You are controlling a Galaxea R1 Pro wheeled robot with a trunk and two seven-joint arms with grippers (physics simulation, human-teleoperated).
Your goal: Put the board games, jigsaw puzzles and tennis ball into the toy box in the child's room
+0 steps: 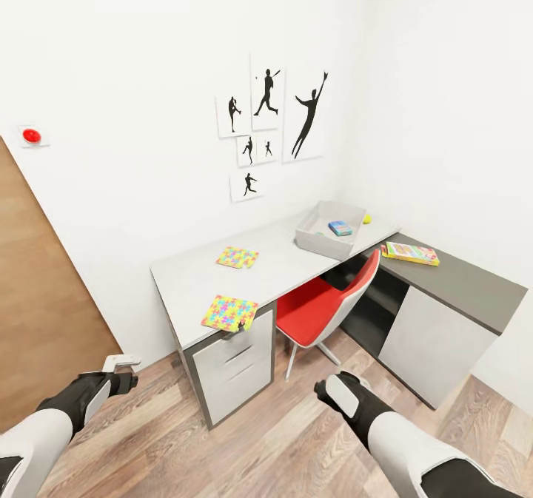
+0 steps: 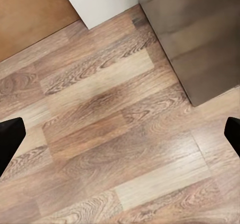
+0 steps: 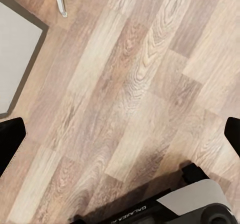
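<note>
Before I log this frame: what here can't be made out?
- Toy box in head view: a small blue item lies inside; too small to identify.
- Yellow thing behind the box: partly hidden by its rim; probably the ball.
- Board game: cover print too small to read.
- Both wrist views: fingertips cut by the edges.

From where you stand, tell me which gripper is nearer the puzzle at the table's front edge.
Left. The left gripper sits below-left of that jigsaw puzzle; the right gripper is below-right, slightly farther.
</note>
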